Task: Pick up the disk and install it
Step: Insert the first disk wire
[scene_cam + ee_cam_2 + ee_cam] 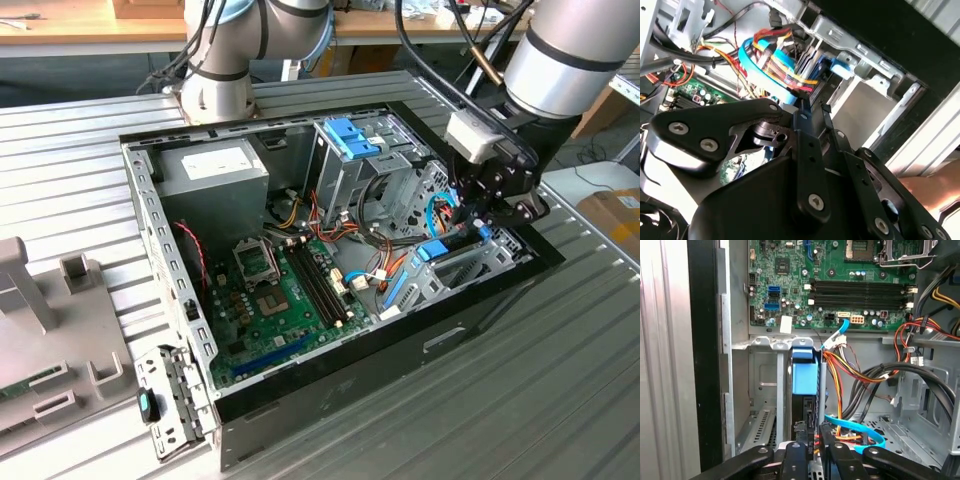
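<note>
1. The gripper (pixel 478 222) is reaching into the computer case (pixel 480 320) at the exterior view's right, fingers drawn narrow, gripping the disk (pixel 805 377) edge-on.
2. The disk is sitting part-way down in the drive bay (pixel 765 385) beside the motherboard (pixel 840 285).
3. Judging by this, installation is under way; seating calls for a straight push along the bay.

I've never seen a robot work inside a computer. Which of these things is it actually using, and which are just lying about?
Part of the job:
- disk, standing on edge in the drive bay
- gripper, right above the disk
- computer case

Just there:
- motherboard
- power supply
- silver drive cage
- thin blue cable
- grey fixture on the table
</note>
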`<state>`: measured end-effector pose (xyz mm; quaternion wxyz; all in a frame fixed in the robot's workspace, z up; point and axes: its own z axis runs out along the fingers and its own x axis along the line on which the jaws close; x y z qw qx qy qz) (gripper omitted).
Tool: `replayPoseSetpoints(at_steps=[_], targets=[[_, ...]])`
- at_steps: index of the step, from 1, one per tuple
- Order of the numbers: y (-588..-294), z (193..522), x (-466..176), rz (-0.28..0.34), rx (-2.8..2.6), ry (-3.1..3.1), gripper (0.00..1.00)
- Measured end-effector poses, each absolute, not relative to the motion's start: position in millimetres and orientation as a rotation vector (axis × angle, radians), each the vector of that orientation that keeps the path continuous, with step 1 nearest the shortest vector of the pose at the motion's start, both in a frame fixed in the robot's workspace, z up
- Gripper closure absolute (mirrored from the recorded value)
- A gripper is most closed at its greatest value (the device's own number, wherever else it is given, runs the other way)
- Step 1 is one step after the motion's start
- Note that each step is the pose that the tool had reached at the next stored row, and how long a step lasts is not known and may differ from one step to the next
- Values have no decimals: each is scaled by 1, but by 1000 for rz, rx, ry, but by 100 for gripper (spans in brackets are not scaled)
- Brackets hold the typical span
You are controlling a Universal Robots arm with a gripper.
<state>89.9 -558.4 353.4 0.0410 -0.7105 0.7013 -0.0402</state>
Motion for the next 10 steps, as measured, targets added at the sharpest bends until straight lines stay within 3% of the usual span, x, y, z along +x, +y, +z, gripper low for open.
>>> replayPoseSetpoints(at_steps=[10], targets=[[-558, 352, 102, -106, -2169, 2145, 76]])
